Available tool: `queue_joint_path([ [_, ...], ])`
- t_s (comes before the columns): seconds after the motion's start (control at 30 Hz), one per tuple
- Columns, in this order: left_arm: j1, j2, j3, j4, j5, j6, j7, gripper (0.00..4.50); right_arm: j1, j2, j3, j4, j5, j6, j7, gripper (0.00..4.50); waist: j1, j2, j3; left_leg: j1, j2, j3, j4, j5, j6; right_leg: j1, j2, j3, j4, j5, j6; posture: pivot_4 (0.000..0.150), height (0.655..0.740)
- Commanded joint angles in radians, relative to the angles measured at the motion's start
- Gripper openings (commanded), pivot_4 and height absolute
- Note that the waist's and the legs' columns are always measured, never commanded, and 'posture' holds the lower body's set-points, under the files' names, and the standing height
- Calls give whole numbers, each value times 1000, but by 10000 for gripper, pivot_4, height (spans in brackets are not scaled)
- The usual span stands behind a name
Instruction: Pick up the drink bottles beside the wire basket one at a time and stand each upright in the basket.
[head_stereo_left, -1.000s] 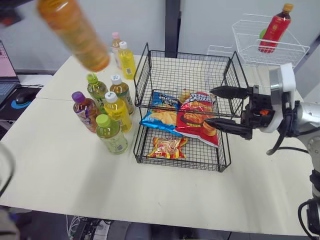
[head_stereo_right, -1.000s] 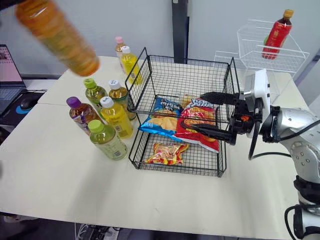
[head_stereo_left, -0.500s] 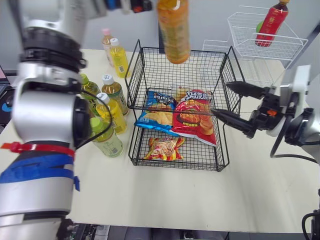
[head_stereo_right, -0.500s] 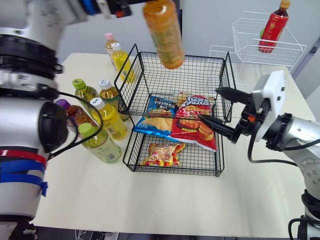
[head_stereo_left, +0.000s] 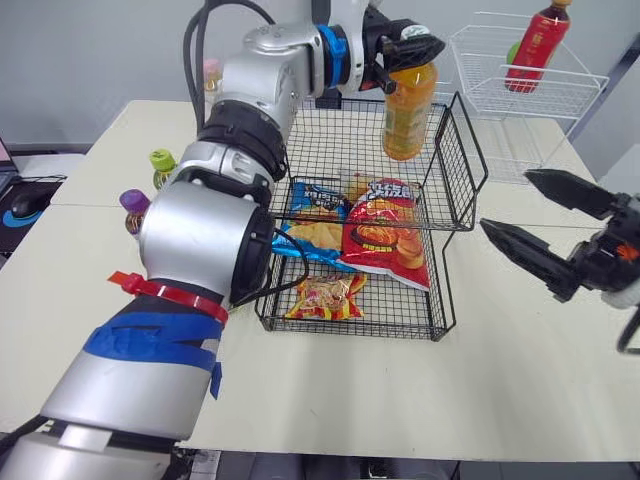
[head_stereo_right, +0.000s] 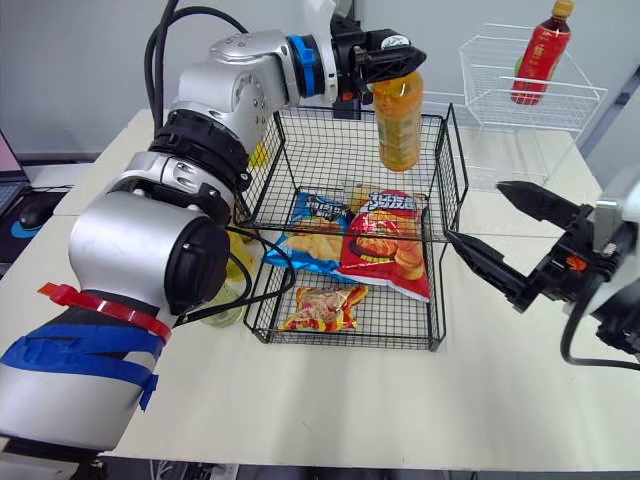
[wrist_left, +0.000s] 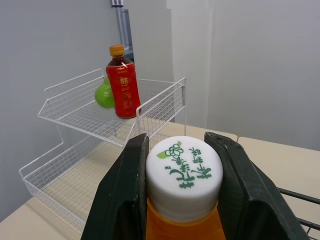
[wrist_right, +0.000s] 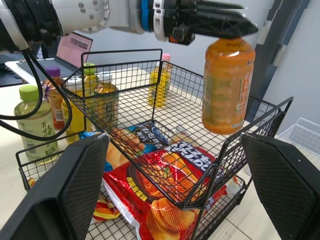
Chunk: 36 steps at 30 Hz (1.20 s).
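- The red chip bag lies between the right fingers and the blue chip bag.
- The white wire rack, holding a red bottle, stands beyond the left fingers.

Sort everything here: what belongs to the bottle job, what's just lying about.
Job: orange bottle, gripped by the left end effector; black wire basket; bottles standing beside it.
Lying about: red chip bag, blue chip bag, small snack packet, white rack, red bottle in it, laptop.
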Motion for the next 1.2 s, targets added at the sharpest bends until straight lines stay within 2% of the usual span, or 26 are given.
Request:
queue_joint_path([
  [0.03, -74, -14, 49, -12, 15, -49, 34, 13498, 7, -22, -9, -48, 36, -41, -48, 45000, 1, 0, 0, 0, 0, 0, 0, 0, 0, 0, 0, 0, 0, 0, 0, 1500, 7400],
  [0.27, -74, -31, 76, 2, 48, -38, 13, 13498, 23, -42, 8, -52, 60, -73, -95, 45000, 2, 0, 0, 0, 0, -1, 1, 0, 0, 1, 0, 0, 0, 0, 0, 1500, 7400],
  [0.33, -75, -28, 81, 6, 61, -41, 20, 20763, 25, -45, 18, -50, 55, -83, -102, 45000, 2, 0, 0, 0, 0, -1, 1, 0, 0, 1, 0, 0, 0, 0, 0, 1500, 7400],
  [0.6, -77, 15, 108, -15, 71, -20, -67, 44003, 21, -54, 56, -33, 18, -121, -118, 45000, 1, 1, -1, 2, 0, -1, 2, 0, 0, 2, 0, -1, 1, 0, 0, 1500, 7400],
  [0.77, -36, 77, 101, -79, 67, 28, -184, 44566, 9, -52, 97, -17, -26, -146, -119, 45000, 0, 1, -1, 2, 0, -1, 2, 0, 0, 3, 0, -1, 1, 0, 0, 1500, 7400],
  [0.93, 64, 171, 76, -250, 59, 120, -300, 44566, -5, -63, 133, 14, -53, -154, -92, 45000, -1, 2, -1, 2, 1, -2, 4, 0, 0, 3, 1, -1, 2, 0, 0, 1500, 7400],
  [1.2, 310, 358, 110, -685, -9, 380, -284, 44566, -153, -107, 256, 131, -72, -143, 13, 45000, -7, 2, -1, 2, 1, -4, 11, 0, 0, 4, 1, -1, 8, 0, 0, 1500, 7400],
])
